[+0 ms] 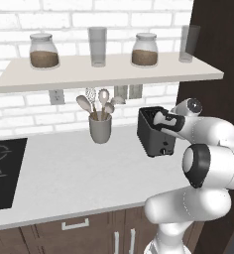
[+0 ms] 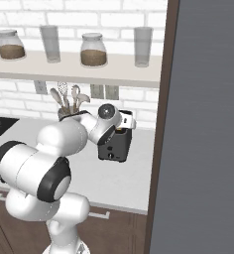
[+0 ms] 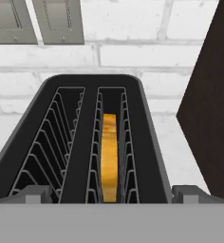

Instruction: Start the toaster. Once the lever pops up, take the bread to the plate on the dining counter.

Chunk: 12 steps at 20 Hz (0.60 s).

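Claw over toaster [image 3: 85, 142]
Hovered with jaws spread wide (nothing held); bread [image 3: 109, 156] directly below gripper [image 3: 111, 194], edge-on along right-hand slot.

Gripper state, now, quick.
Gripper: open, holding nothing, poised above the toaster with the bread sitting in its slot.
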### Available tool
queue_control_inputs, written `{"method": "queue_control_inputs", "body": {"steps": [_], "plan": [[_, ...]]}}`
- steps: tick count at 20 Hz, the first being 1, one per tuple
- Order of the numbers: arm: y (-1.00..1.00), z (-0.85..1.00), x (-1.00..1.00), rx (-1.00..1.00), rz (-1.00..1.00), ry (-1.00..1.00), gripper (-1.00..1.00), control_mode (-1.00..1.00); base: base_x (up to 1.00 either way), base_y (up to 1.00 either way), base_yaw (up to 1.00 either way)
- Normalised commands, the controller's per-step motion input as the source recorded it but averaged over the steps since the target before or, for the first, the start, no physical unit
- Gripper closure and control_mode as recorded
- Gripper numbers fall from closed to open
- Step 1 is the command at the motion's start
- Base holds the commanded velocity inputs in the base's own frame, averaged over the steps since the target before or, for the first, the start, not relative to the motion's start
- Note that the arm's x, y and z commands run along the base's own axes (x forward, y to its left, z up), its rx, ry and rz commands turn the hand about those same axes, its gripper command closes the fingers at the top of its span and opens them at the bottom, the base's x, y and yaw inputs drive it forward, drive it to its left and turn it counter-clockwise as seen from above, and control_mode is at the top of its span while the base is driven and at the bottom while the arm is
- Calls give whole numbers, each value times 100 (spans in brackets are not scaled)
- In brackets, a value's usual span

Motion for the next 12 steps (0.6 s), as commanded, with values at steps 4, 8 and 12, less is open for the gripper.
{"method": "queue_control_inputs", "body": {"steps": [4,8,12], "plan": [[0,0,0,0,0,0,-100,-100,0,0,0],[0,0,0,0,0,0,-100,-100,0,0,0],[0,0,0,0,0,0,-100,-100,0,0,0]]}}
